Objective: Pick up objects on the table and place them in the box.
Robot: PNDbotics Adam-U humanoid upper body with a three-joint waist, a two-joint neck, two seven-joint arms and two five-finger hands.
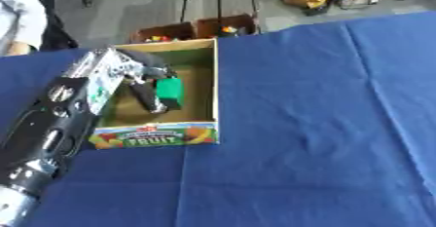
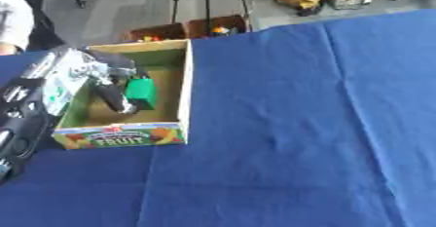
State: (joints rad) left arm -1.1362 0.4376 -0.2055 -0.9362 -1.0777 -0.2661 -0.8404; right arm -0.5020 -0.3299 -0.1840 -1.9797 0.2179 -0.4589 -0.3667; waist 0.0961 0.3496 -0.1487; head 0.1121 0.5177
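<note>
Left eye view shows the left hand (image 1: 145, 77) inside the fruit box (image 1: 213, 85), fingers (image 1: 146, 97) clasping a green block (image 1: 170, 90); it looks light, rigid, best pinched across flat sides.

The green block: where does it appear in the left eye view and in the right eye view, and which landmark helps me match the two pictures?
Left eye view: the green block is left of centre, in the upper half, inside the box, at the left robot hand.
Right eye view: the green block sits further left, again inside the box.
Shared landmark: the FRUIT label on the box's near wall, below the block in both.
</note>
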